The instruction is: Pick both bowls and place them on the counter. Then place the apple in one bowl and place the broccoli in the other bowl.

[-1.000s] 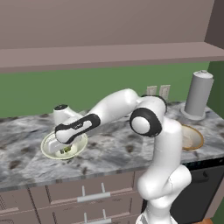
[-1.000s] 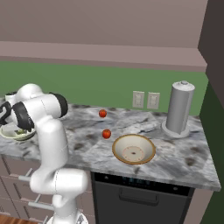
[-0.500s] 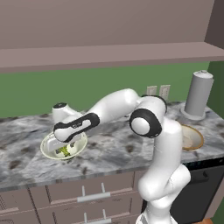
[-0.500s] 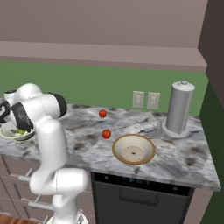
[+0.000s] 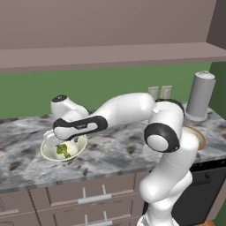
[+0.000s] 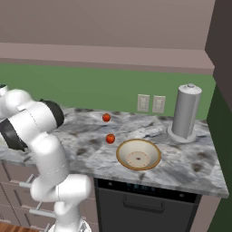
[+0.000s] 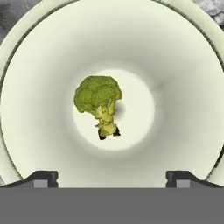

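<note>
Marbled grey-and-white counter [image 5: 114,154], fitted above brownish drawers [image 5: 88,201] with silver handles; all task items are seen resting on it.

Cream bowl [image 5: 49,152]: deep, set on the counter's left part. Its pale inner wall [image 7: 175,65] is seen from straight above in the hand view.

Broccoli [image 7: 99,101]: green floret with a short pale stalk, lying on the bowl's floor near the centre, touched by nothing. It is also seen inside the bowl from the left base view [image 5: 63,150].

Gripper [image 7: 112,177]: positioned directly over the cream bowl, jaws spread wide and released, nothing between them. The two dark fingertips [image 7: 43,178] are seen well apart at the bottom of the hand view, clear of the floret.

Tan bowl [image 6: 138,154]: wide and shallow with a brownish rim, set on the counter's right part, well apart from the cream bowl.

Apple [image 6: 110,138]: small and red, on the bare counter just beside the tan bowl. A second red fruit [image 6: 106,118] is noted farther back, near the green wall.

Grey canister [image 6: 186,111]: upright at the counter's right rear. A mauve shelf [image 5: 110,55] is mounted above.
</note>
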Available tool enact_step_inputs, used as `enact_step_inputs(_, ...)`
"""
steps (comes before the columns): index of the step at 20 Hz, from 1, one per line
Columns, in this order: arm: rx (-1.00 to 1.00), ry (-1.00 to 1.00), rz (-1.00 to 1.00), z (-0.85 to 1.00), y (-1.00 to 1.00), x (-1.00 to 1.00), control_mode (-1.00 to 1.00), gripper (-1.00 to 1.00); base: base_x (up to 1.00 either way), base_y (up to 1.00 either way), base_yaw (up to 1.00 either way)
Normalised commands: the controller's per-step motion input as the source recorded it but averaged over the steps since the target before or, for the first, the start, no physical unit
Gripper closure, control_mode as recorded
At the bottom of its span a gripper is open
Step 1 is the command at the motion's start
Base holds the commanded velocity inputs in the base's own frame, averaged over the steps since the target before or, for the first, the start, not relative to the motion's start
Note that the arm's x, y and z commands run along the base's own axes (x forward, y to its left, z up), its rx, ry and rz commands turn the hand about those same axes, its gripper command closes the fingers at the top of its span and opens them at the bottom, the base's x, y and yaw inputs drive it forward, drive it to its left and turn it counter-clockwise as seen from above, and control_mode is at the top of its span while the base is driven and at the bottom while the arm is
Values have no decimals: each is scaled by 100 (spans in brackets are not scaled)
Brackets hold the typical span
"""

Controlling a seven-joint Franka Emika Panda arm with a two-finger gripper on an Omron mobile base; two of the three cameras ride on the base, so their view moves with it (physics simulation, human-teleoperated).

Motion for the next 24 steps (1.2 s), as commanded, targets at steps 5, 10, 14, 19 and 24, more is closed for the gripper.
enact_step_inputs(5, 2, -14, -24, 29, -60, -46, -100, -100, 0, 0, 0)
enact_step_inputs(10, 2, -13, -29, 24, -72, -34, -100, -100, 0, 0, 0)
enact_step_inputs(14, 2, -13, -29, 36, -74, -18, -100, -100, 0, 0, 0)
enact_step_inputs(19, 2, -9, -28, 30, -78, -6, -100, -100, 0, 0, 0)
enact_step_inputs(24, 3, -3, -29, 20, -80, 0, -100, -100, 0, 0, 0)
